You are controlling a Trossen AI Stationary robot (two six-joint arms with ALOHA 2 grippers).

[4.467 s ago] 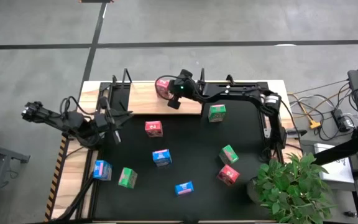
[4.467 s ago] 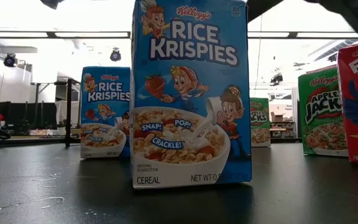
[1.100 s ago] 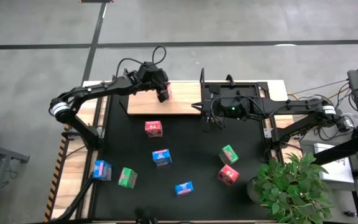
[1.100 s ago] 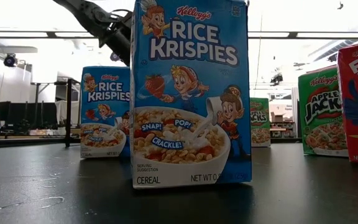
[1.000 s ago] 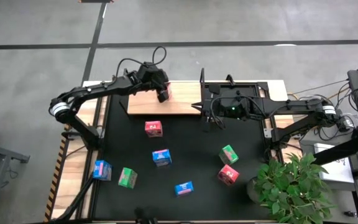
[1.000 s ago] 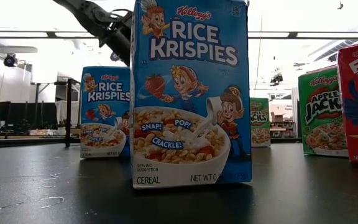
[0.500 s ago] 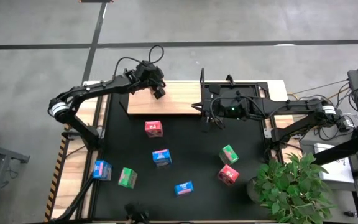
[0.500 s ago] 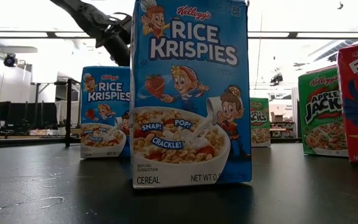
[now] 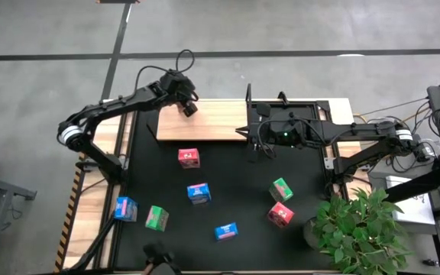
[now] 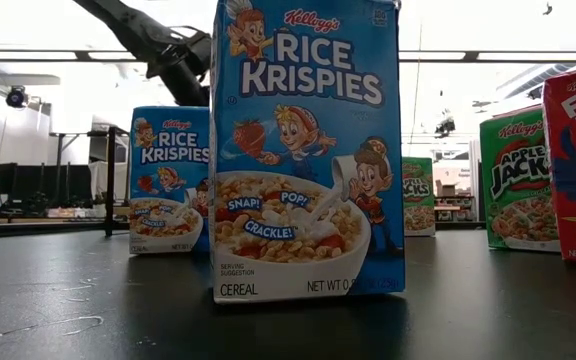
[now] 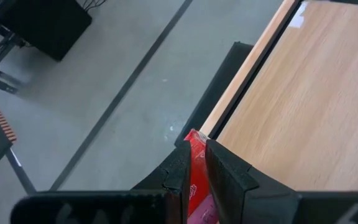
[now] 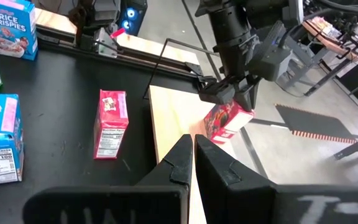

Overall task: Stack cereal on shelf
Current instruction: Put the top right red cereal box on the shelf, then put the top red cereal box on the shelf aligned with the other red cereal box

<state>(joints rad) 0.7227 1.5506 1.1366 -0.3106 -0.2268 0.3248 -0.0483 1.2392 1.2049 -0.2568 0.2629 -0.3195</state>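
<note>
While pinching glossy pink carton (image 12: 229,121), left tool (image 9: 187,108), above smooth wooden shelf (image 9: 216,126)

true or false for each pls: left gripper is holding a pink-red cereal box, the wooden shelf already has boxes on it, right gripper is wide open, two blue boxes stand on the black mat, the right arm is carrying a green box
1. The left gripper holds a pink-red cereal box: true.
2. The wooden shelf already has boxes on it: false, its surface is bare.
3. The right gripper is wide open: false, its fingers are shut.
4. Two blue boxes stand on the black mat: false, there are three.
5. The right arm is carrying a green box: false, it holds nothing.
</note>
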